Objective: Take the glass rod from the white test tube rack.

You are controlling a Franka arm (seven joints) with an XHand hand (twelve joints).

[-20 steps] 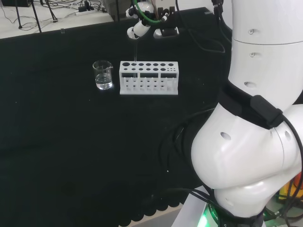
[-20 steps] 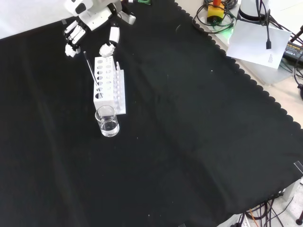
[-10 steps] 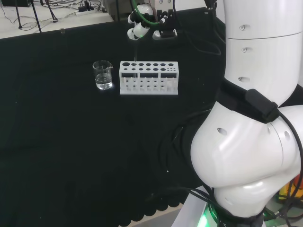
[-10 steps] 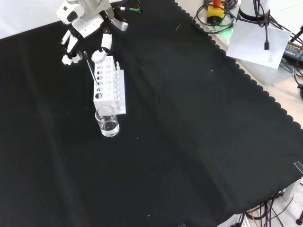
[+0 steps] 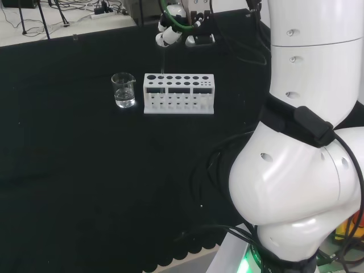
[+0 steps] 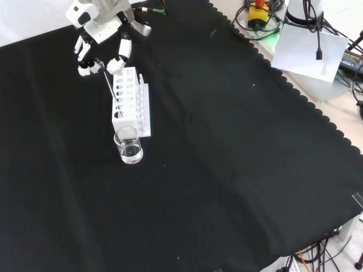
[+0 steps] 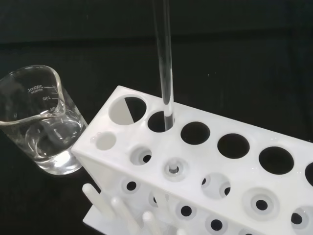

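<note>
One glass rod (image 5: 163, 69) is standing in my head view, in the white test tube rack (image 5: 178, 94) beside a beaker (image 5: 124, 90). From the front, my hand (image 6: 101, 35) is hovering, fingers straddling the rod's top, apparently not yet pinching. At my wrist, the rod is sitting in a rack hole.

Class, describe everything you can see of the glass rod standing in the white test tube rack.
The glass rod is a thin, clear, straight stick. It stands in a hole near the end of the white test tube rack closest to the beaker, its lower end seated in the shelf below. In the front view it leans away from the beaker, its top lying between the fingers of the hand; whether they touch it cannot be told.
</note>
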